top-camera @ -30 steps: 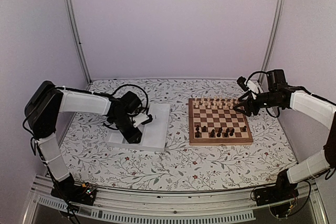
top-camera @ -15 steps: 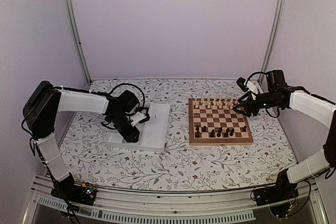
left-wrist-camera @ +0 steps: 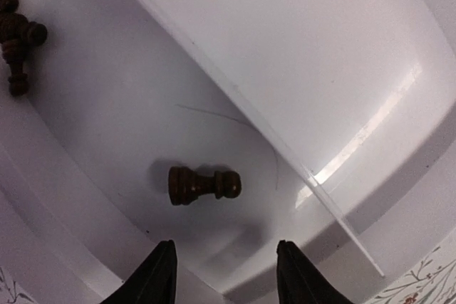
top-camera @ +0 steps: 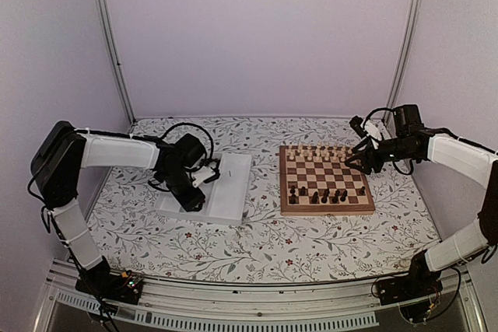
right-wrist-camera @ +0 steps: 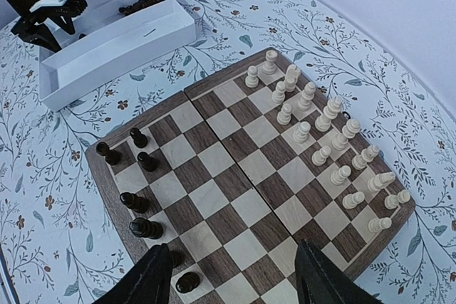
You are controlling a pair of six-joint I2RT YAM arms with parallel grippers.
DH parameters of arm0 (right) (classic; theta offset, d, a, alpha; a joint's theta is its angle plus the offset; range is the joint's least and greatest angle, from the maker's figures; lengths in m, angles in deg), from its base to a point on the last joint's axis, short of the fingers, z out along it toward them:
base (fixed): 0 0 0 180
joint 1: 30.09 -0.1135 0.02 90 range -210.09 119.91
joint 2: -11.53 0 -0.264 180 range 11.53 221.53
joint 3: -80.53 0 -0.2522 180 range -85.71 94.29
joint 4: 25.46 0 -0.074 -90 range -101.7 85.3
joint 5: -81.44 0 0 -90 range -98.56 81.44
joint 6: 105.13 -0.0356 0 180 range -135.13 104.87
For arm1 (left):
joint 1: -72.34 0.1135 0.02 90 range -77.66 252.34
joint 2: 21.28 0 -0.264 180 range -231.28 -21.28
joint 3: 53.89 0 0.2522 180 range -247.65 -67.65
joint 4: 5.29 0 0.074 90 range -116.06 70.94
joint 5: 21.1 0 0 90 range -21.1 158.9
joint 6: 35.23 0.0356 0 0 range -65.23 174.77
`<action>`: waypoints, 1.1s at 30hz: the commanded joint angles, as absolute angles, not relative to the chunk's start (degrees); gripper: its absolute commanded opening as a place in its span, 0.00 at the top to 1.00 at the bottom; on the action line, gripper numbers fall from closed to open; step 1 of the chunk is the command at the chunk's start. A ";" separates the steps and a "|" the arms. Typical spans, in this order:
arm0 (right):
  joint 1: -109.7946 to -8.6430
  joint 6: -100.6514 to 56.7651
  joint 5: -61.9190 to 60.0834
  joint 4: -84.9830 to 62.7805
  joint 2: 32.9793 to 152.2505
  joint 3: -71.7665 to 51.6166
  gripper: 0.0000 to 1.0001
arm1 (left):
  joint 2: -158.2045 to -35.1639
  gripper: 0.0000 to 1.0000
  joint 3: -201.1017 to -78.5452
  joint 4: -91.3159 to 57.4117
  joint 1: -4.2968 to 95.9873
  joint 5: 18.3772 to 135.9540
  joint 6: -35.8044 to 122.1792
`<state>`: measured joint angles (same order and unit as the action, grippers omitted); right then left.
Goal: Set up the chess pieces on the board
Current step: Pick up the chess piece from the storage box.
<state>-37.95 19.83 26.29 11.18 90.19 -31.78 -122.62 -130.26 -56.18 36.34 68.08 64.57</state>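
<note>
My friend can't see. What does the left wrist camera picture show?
A dark chess piece lies on its side in a white tray, just beyond the open left pincer. More dark pieces sit in the top left corner.

Dark chess pieces (right-wrist-camera: 145, 228), brown-checkered board (right-wrist-camera: 221, 169), white tray (right-wrist-camera: 117, 51), floral-patterned table (top-camera: 233, 246).

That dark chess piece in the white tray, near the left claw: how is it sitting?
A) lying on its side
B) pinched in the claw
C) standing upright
A: the dark piece lies on its side on the tray floor, clear of the open left gripper.
</note>
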 commanded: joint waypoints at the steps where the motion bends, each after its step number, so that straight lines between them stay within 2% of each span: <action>1: -38.32 20.33 27.08 11.86 90.68 -31.48 0.38 | -125.91 0.49 -131.32 -55.94 35.62 66.46 64.68; 14: -38.28 21.04 26.91 12.04 90.70 -31.66 0.38 | -129.64 0.48 -135.89 -52.34 36.56 66.37 62.90; 23: -38.61 21.34 26.99 12.22 91.40 -31.49 0.39 | -127.51 0.49 -136.22 -47.74 39.31 71.07 60.51; 33: -39.12 21.41 26.69 12.21 91.60 -31.31 0.39 | -129.70 0.58 -137.12 -46.66 40.98 73.91 56.70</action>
